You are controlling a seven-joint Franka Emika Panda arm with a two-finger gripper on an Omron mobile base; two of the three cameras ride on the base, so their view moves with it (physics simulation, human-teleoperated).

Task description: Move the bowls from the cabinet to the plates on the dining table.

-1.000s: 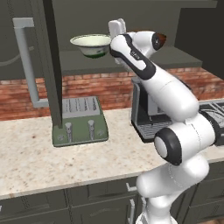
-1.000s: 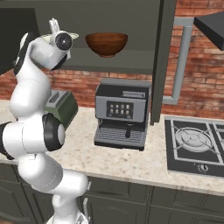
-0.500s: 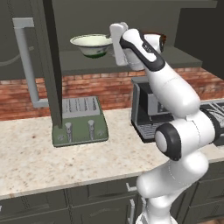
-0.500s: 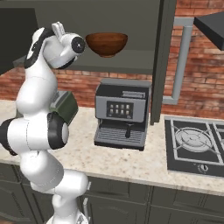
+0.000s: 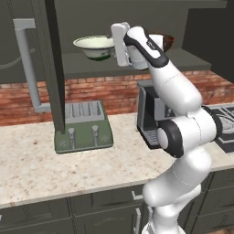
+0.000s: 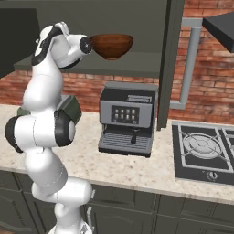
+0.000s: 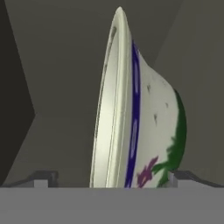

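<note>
The arm consists of glossy white rounded link housings joined by dark grey cylindrical joint caps. A black band runs along the upper wrist housing. The hand block is flat, white and rectangular.

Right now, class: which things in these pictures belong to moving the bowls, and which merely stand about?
Job: cream bowl; brown bowl; cabinet; tool.
Standing about: toaster; coffee machine; hob; counter.

The cabinet shelf carries the cream-white bowl and the reddish-brown bowl. The counter carries a toaster and a coffee machine.
</note>
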